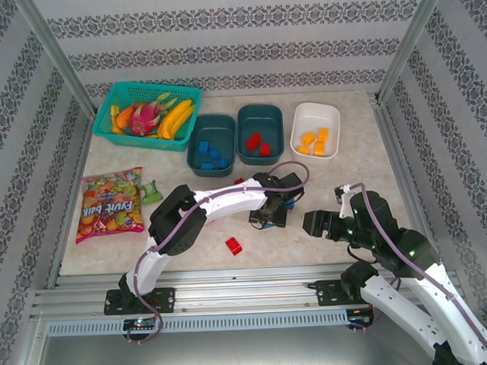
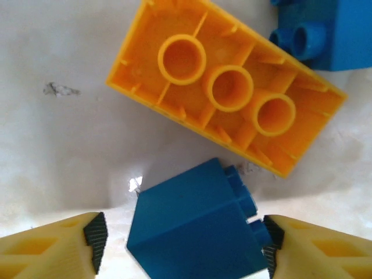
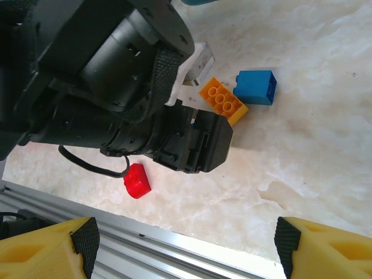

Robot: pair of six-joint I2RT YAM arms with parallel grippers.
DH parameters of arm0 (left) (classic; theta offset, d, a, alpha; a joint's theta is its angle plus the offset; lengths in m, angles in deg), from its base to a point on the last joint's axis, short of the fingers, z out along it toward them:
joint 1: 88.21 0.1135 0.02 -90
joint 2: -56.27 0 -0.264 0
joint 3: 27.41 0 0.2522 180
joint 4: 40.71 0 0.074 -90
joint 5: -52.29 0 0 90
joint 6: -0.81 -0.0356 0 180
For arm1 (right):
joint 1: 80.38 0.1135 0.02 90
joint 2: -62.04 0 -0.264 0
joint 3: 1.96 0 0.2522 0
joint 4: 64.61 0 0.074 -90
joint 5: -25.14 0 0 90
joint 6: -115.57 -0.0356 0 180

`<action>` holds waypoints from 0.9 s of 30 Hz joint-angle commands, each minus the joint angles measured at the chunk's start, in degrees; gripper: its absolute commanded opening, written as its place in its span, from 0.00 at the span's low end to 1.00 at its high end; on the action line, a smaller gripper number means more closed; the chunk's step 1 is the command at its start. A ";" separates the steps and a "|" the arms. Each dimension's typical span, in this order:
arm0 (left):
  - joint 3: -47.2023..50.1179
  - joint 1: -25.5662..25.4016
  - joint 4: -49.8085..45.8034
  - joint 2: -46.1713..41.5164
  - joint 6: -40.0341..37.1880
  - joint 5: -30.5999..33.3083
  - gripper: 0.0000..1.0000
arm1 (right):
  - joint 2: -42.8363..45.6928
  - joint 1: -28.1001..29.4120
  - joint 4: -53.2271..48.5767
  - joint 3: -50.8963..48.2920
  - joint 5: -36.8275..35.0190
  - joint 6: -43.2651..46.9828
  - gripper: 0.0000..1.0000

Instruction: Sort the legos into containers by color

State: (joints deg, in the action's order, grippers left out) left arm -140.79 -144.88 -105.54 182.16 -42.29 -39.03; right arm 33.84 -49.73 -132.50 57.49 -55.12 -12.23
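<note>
Blue lego (image 2: 192, 232), just beside the orange lego (image 2: 226, 93), sits between the fingers (image 2: 96, 235) of the left gripper (image 2: 183, 241), one pad not touching; centre before squeezing. Right gripper (image 3: 186, 244) fingers spread wide.

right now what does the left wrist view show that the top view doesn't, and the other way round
Left wrist: an orange brick lies hollow side up, three tubes showing; a blue brick sits between the pads of the left gripper, one pad touching its studs, a gap at the other.
Top: three tubs with sorted bricks, a loose red brick, the basket, the candy bag, the right arm.
Both: the left gripper low over the table.
</note>
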 commanded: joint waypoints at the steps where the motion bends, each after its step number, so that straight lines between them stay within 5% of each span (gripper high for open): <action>1: -1.99 -1.23 -2.46 1.23 -0.32 3.10 0.50 | 0.43 0.54 -0.65 1.51 1.51 -0.39 0.81; 5: -1.23 -1.43 -3.28 -1.46 0.28 5.54 0.42 | -0.17 0.55 -0.54 2.10 2.23 0.44 0.81; 13: -0.16 1.91 -9.17 -13.66 0.33 9.34 0.41 | -3.45 0.55 3.60 4.54 4.86 2.57 0.81; 20: -3.27 14.31 -7.91 -17.33 -5.58 7.45 0.41 | -8.25 0.66 26.88 -0.39 8.58 -1.28 0.82; 27: -14.70 27.27 -3.18 -8.37 -11.50 1.89 0.41 | -22.67 0.46 41.24 3.82 3.34 -3.97 0.83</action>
State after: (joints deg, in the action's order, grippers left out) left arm -150.77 -120.70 -110.48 169.39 -49.40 -34.47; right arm 15.32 -49.73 -100.44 58.15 -49.35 -14.76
